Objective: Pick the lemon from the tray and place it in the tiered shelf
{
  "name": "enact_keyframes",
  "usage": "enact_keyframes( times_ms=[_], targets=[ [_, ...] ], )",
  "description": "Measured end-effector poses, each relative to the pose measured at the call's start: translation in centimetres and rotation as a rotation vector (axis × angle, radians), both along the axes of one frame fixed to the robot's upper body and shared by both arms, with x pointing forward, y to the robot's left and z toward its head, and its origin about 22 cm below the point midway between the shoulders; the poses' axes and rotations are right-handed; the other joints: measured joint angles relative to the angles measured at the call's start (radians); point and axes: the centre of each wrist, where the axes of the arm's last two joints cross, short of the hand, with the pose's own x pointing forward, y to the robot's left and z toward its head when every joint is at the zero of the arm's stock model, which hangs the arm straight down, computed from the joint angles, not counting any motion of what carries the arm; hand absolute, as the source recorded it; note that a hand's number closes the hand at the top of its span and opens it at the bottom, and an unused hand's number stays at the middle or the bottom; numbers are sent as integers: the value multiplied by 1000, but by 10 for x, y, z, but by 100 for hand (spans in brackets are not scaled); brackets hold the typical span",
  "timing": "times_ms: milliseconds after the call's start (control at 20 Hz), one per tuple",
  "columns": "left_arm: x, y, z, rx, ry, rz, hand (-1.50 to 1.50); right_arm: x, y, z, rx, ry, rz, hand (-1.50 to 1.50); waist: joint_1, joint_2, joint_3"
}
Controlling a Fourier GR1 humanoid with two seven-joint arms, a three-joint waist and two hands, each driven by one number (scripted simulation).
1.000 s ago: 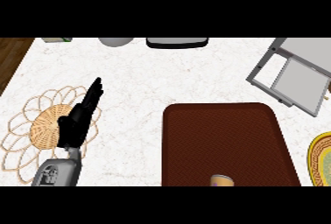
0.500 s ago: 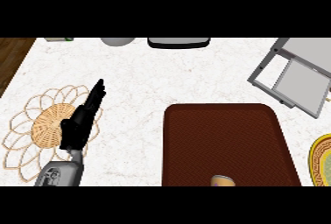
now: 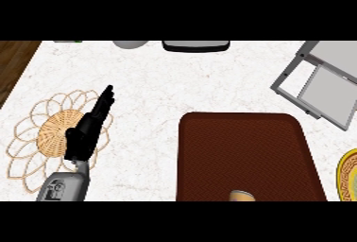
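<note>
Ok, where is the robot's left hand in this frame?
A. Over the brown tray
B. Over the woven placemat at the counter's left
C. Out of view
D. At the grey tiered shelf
B: the left hand, fingers straight, lies over the woven placemat, well apart from the brown tray and the grey tiered shelf.

Tray right of centre, tiered shelf behind it, mat at left
</note>
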Motion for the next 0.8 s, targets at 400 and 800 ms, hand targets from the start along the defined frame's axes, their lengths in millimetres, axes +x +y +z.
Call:
enact_keyframes(
  times_ms=[400,800],
  targets=[
    [5,-9,7,-2,-4,-9,0,25,-3,45,76,-45,-45,150,13,3,1],
    [2,-11,1,-2,-5,-18,0,58,4,63,113,-98,-55,150,22,5,1]
  ],
)
